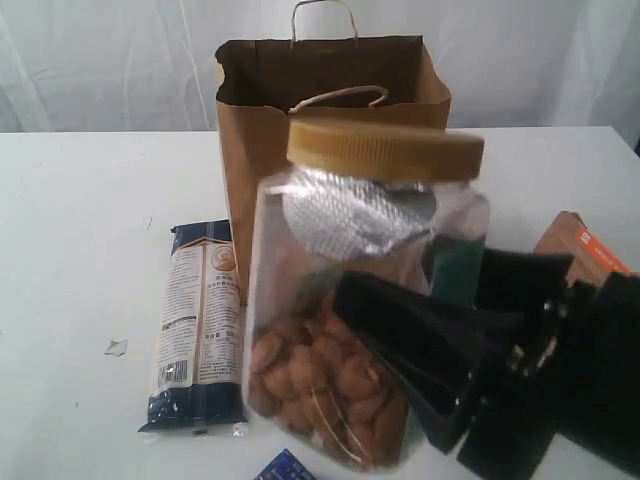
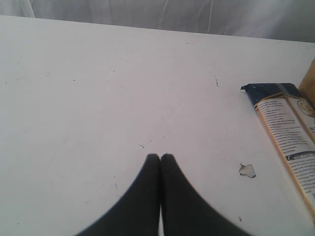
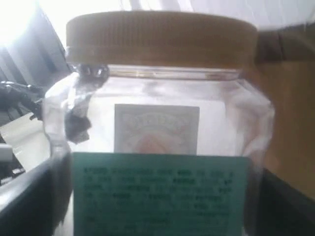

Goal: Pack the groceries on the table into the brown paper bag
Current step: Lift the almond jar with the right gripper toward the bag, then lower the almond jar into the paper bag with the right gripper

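Note:
My right gripper (image 1: 430, 335) is shut on the tan-lidded clear jar (image 1: 360, 300), which holds nuts and stands nearly upright, close to the exterior camera and in front of the brown paper bag (image 1: 330, 90). In the right wrist view the jar (image 3: 157, 123) fills the frame, and the black fingers (image 3: 29, 196) of the right gripper (image 3: 157, 206) press on both its sides. The pasta packet (image 1: 200, 320) lies flat on the table (image 1: 80, 250), left of the bag. My left gripper (image 2: 160, 156) is shut and empty over bare table, with the packet's end (image 2: 288, 132) off to one side.
A kraft pouch with an orange label (image 1: 585, 245) lies at the right, behind my right arm. A blue item's corner (image 1: 285, 467) shows at the front edge. A small scrap (image 1: 116, 347) lies left of the pasta packet. White curtains hang behind the table.

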Tool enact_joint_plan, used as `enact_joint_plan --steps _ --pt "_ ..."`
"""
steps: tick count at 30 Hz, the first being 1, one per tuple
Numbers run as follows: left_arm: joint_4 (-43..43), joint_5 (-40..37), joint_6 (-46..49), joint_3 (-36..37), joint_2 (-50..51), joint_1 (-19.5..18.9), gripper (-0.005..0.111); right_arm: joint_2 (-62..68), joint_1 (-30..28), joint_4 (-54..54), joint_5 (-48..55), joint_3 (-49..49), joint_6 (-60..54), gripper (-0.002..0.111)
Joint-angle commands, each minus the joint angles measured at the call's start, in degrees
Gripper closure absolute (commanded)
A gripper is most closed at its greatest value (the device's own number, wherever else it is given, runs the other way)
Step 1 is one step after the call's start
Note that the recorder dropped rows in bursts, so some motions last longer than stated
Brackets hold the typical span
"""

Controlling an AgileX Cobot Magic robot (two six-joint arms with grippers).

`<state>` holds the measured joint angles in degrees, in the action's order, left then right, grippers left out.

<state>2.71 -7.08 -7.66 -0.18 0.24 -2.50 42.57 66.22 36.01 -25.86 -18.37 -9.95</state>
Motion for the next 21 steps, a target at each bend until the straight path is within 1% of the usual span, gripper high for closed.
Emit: enact_joint_plan --steps 1,3,6,15,21 --pt "0.0 0.0 0.1 0.2 -0.2 0.5 0.107 2.3 -0.1 0.1 -2.8 -9.0 -7.6 0.108" --pt "0.0 0.0 0.1 0.2 -0.2 0.5 0.107 3.8 -0.1 3.0 -2.9 -12.2 -12.1 0.108" --pt "0.0 0.0 0.1 0.2 -0.2 0.5 0.107 5.1 -0.6 4.4 -3.1 -15.4 -14.9 0.108" --pt "0.0 0.0 0.1 0.2 -0.2 0.5 0.107 10.5 -7.5 4.7 -1.8 -25.9 -15.3 0.108" --pt "0.0 0.0 0.1 0.2 -0.2 0.5 0.107 18.2 -10.0 3.1 0.1 -33.5 -15.3 0.108"
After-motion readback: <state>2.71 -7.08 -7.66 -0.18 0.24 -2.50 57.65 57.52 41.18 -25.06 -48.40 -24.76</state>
